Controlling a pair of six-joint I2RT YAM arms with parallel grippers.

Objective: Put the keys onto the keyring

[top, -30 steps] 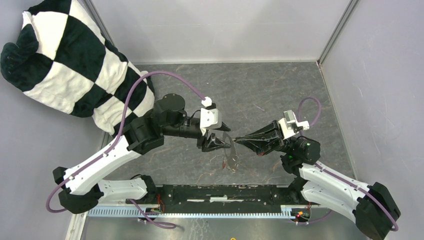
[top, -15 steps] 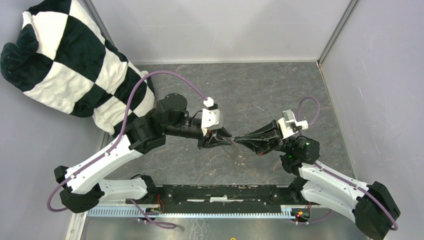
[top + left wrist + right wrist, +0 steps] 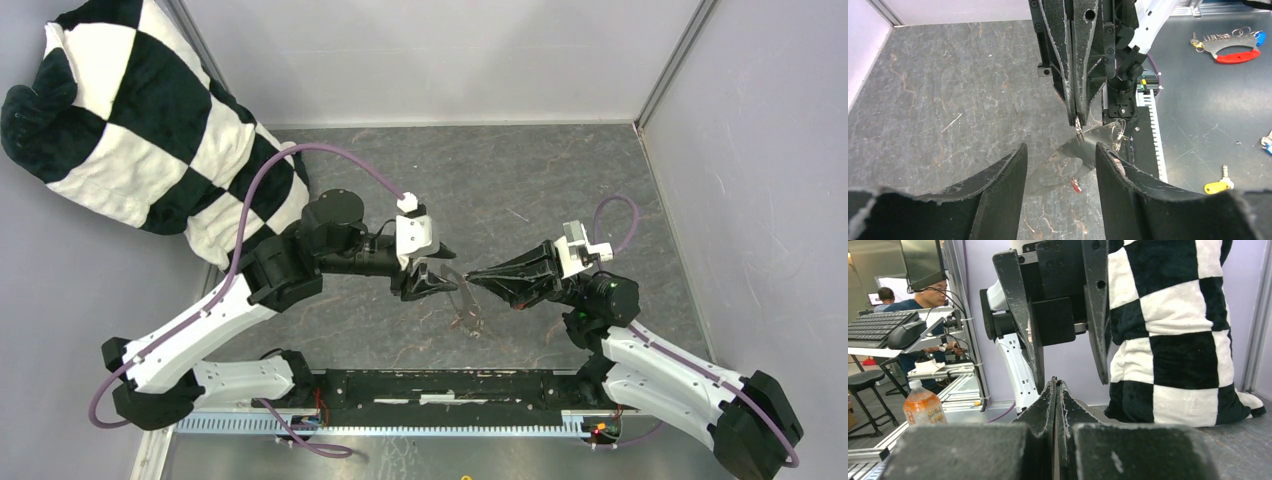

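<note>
My right gripper [image 3: 472, 279] is shut, and its closed tips [image 3: 1078, 121] pinch a small bit of metal that looks like the edge of the keyring [image 3: 458, 296]. The keyring is a thin silvery loop that hangs down from the tips towards the table; its wire also shows in the left wrist view [image 3: 1117, 133]. A key with a red tag [image 3: 1075, 186] is low under the tips, well above the table. The black-tagged key cannot be made out. My left gripper [image 3: 447, 272] is open and empty, its fingers [image 3: 1003, 190] facing the right gripper's tips a short way off.
A black-and-white checkered pillow [image 3: 150, 120] fills the back left corner. The arms' base rail [image 3: 440, 385] runs along the near edge. Beyond the rail, loose keys with a yellow tag [image 3: 1215, 186] and a red-and-white tool [image 3: 1233, 50] lie on a lower surface.
Half a second ago my left gripper was up against the right gripper's tips. It has since drawn back to the left and stands open. The ring still hangs from the right gripper.
</note>
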